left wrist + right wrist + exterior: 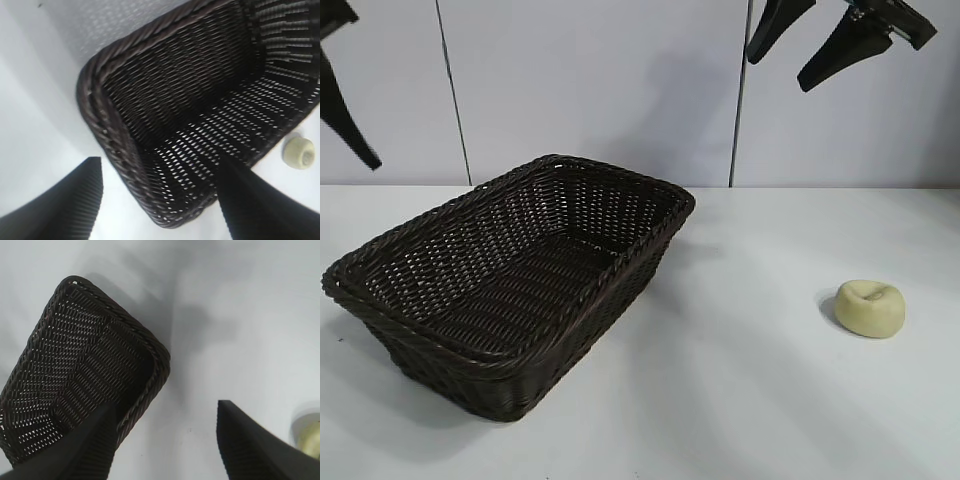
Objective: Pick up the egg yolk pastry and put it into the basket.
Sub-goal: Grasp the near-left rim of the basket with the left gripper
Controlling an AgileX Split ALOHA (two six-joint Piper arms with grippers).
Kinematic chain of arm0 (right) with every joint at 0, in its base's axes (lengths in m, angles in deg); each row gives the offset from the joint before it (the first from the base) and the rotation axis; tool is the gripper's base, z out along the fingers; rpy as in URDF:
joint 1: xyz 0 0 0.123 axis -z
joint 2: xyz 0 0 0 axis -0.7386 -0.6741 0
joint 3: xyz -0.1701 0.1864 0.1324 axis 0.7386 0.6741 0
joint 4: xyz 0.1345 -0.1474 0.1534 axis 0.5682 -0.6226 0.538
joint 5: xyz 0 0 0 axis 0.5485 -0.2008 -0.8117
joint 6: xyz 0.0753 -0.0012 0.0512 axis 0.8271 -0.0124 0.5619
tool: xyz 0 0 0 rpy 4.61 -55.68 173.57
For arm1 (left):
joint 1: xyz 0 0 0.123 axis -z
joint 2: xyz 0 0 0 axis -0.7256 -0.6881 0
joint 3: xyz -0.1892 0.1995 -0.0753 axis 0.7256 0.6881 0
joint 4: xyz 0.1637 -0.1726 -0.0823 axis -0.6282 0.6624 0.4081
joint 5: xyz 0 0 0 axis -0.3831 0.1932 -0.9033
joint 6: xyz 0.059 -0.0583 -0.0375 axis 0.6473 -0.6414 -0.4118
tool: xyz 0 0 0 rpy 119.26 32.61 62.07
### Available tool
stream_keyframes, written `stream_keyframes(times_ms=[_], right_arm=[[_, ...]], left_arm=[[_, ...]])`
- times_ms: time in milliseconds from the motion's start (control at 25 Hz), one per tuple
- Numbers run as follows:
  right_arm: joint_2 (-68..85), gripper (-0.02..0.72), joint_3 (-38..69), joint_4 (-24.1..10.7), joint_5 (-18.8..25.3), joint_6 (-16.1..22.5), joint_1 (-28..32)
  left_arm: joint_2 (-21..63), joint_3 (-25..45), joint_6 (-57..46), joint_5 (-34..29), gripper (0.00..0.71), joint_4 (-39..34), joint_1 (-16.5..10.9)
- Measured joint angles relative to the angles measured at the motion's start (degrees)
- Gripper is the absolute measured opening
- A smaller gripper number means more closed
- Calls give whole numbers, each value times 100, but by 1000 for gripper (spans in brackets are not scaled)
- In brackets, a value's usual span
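The egg yolk pastry, a small pale yellow puck with a dent on top, lies on the white table to the right of the basket. The basket is a large dark brown wicker one with nothing in it. My right gripper hangs high above the table between basket and pastry, open with nothing in it. In its wrist view the right gripper frames bare table, with the pastry off to one side and the basket to the other. My left gripper hovers high at the far left, open; the left gripper looks down on the basket, the pastry beyond it.
The white table stretches in front of a pale panelled wall. Bare tabletop lies between the basket and the pastry and along the front edge.
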Motion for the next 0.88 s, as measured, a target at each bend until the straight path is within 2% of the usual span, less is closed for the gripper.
stream_keyframes(times_ms=[360, 520, 680, 760, 880], right_arm=[[0, 431, 0, -12, 0, 0, 0], [0, 431, 0, -16, 0, 0, 0], [0, 431, 0, -23, 0, 0, 0], [0, 431, 0, -23, 0, 0, 0], [0, 431, 0, -35, 0, 0, 0]], left_arm=[[0, 878, -77, 358, 479, 279, 70], [4, 1046, -171, 735, 479, 439, 607], [4, 1058, -694, 1339, 478, 488, 1146], [4, 1058, -1010, 1554, 478, 419, 1271], [4, 1090, -1466, 1672, 478, 137, 1312]])
